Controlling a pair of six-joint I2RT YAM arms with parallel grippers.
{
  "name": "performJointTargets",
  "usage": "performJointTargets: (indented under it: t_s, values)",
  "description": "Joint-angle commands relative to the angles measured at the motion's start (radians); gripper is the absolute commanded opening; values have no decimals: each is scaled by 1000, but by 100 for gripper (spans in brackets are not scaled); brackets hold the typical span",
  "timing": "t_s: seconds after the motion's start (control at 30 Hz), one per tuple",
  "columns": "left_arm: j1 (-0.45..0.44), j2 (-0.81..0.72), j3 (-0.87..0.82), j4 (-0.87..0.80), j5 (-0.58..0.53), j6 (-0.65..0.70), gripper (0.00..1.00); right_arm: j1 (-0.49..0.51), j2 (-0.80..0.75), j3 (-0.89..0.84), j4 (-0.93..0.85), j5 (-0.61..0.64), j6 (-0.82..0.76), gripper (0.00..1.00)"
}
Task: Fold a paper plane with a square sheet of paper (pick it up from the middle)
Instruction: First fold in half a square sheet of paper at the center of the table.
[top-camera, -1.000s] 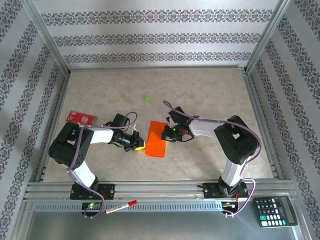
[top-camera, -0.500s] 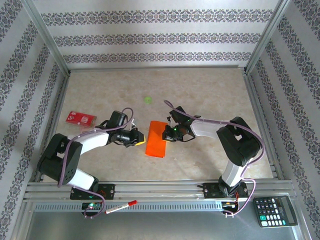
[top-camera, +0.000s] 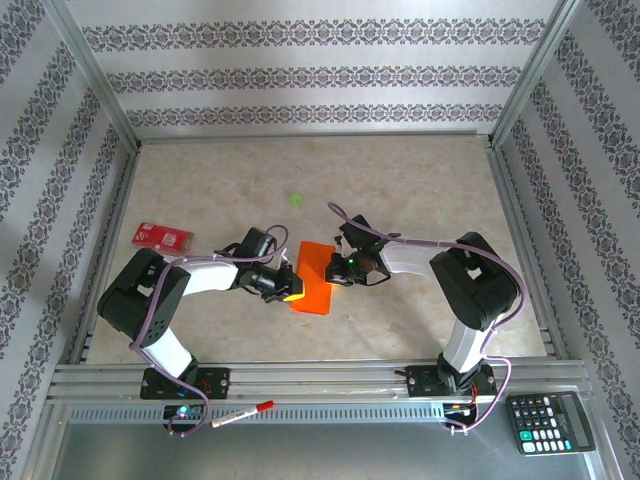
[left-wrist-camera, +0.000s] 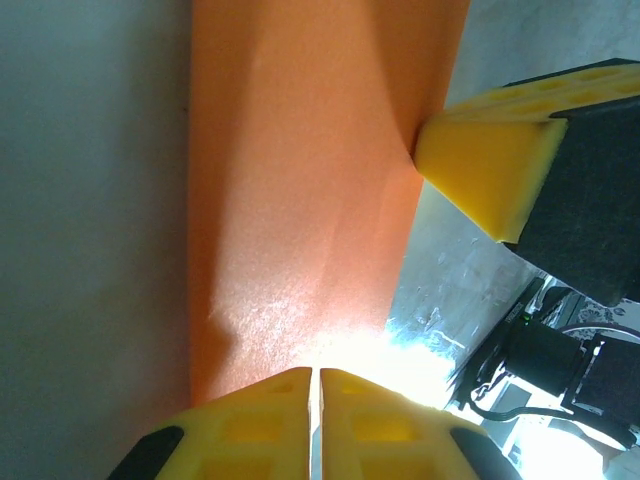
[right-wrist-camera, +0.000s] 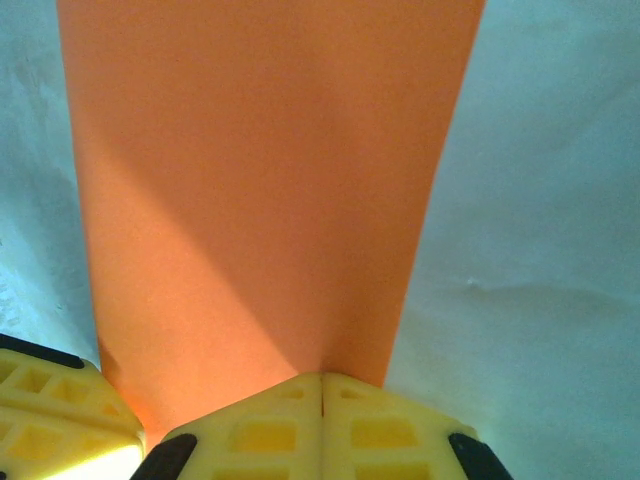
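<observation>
Left gripper (top-camera: 291, 291) slightly open, right gripper (top-camera: 334, 268) closed, both at one orange sheet of paper (top-camera: 316, 287), one red card (top-camera: 161, 236) apart

There is one sheet (top-camera: 316, 296), one red card (top-camera: 161, 236) and one green spot (top-camera: 295, 199). Two grippers: left gripper (top-camera: 290, 291), right gripper (top-camera: 332, 271). One calculator (top-camera: 550, 422) and one pen (top-camera: 243, 413).

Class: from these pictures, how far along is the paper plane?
Done: the square sheet of paper lies as a narrow rectangle, apparently folded in half once. In hand: the left gripper and right gripper, the left slightly open and the right shut, have their tips at its opposite long edges, probably pressing it flat. Left: no pointed nose or wings yet.
</observation>
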Motion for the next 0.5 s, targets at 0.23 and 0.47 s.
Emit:
performJointTargets:
  t_s: [0.23,0.47]
  values:
    - [49,32,-32,-6,-10,13,9,-2,13,1,-24,12,-13,9]
    - [59,30,-38,-26,-10,29,9,-4,-12,15,-29,0,-16,13]
